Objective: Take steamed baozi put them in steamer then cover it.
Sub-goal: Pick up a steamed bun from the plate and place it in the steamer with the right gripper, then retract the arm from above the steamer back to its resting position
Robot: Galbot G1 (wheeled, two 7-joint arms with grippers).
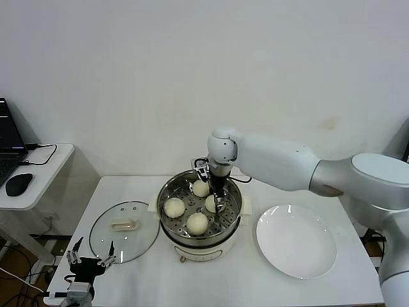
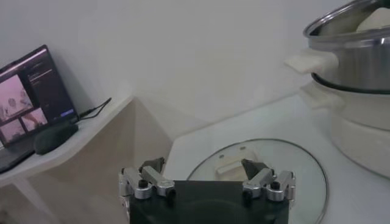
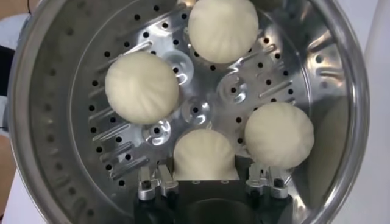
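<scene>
Four steamed baozi point(image 1: 197, 222) inside the steamer point(image 1: 167, 192), all resting on the perforated steel floor, spaced around its centre and not touching one another. Seen from the right wrist view, three lying free: one point(image 3: 142, 87), one point(image 3: 222, 28), one point(image 3: 279, 134). The fourth baozi point(image 3: 205, 153) sitting between the jaws of the right gripper point(image 3: 209, 173), on the floor like the rest. Jaws loosened around it, a thin gap showing on one side, so no firm squeeze on the dough. In the head view, right gripper point(image 1: 218, 203) reaching straight down into the basket from the far side, its white arm coming in from the right.

Steamer standing near the middle of the table point(image 1: 255, 281), steel basket stacked on a cream-white pot base, side handle point(image 2: 311, 61) jutting toward the left.

Cover point(image 1: 124, 231) lying flat on the table just to the left of the steamer, off the pot, cream handle point(image 1: 124, 224) facing up. Glass point(image 2: 292, 176) also visible from the left wrist view, close ahead of the left gripper point(image 2: 203, 165).

Left gripper point(image 1: 89, 259) held up above the near left edge of the table, jaws spread wide, nothing between them, just short of the cover's rim.

White plate point(image 1: 297, 240) bare, to the right of the steamer.

Farther left, a separate side table point(image 1: 38, 192) with a laptop point(image 2: 30, 91) and a dark mouse point(image 2: 55, 137).
</scene>
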